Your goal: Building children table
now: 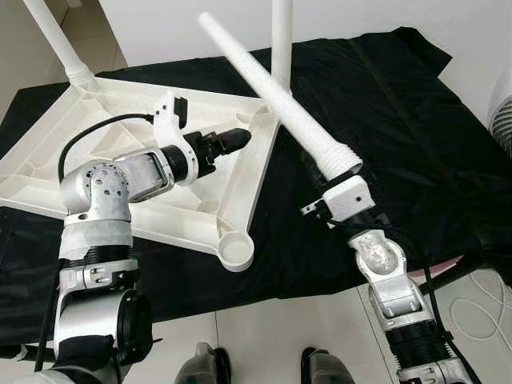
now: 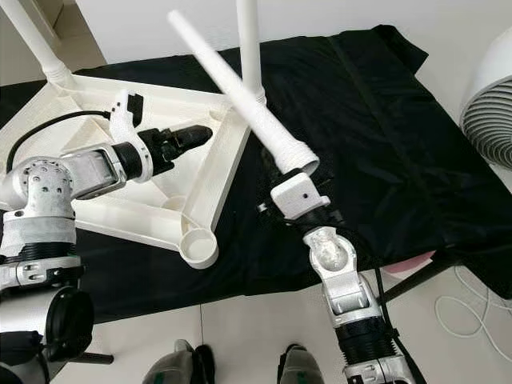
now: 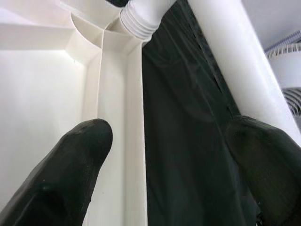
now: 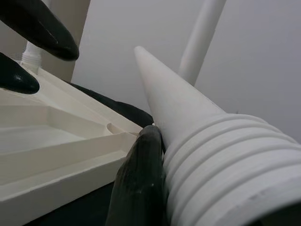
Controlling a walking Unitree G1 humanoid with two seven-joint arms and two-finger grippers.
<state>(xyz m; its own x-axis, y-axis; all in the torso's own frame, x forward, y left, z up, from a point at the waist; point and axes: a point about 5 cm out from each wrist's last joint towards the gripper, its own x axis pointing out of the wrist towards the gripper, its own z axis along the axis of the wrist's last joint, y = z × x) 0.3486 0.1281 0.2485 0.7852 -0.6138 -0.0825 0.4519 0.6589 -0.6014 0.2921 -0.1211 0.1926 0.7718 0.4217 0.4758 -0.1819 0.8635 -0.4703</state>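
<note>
Left pincer (image 1: 237,139): fingers spread apart, nothing between them; hovering over the right-hand rim of the upturned tabletop, pointing toward the black cloth. In left wrist view one finger (image 3: 70,165) over the white rim, other finger over the cloth side, gap between them empty.
Left arm (image 1: 120,180): silver, bent at elbow, reaching in across the white underside.
Tabletop (image 1: 48,160): white plastic, lying upside down, ribbed underside up; resting on the black cloth, left half of scene.
Far-left leg (image 1: 56,40): white, fitted upright in the far-left corner socket.
Near corner socket (image 1: 237,250): round, open, no leg in it; at the tabletop's corner closest to the robot.
Far-right leg (image 1: 281,36): white, upright in the far-right corner; threaded collar visible in left wrist view.
Loose leg (image 1: 272,92): white, tapered, tilted; narrow tip up and to the left, ridged thick end (image 1: 340,160) down at the right pincer; crossing in front of the far-right leg, over the cloth just right of the tabletop edge.
Right pincer (image 1: 332,188): closed around the ridged thick end of the loose leg; black finger (image 4: 141,183) pressed against the ridges in right wrist view.
Black cloth (image 1: 384,120): spread under everything, wrinkled.
Fan (image 2: 492,104): white grille, far right edge.
Floor (image 1: 264,344): pale tiles in front of the cloth, white cable at right.
</note>
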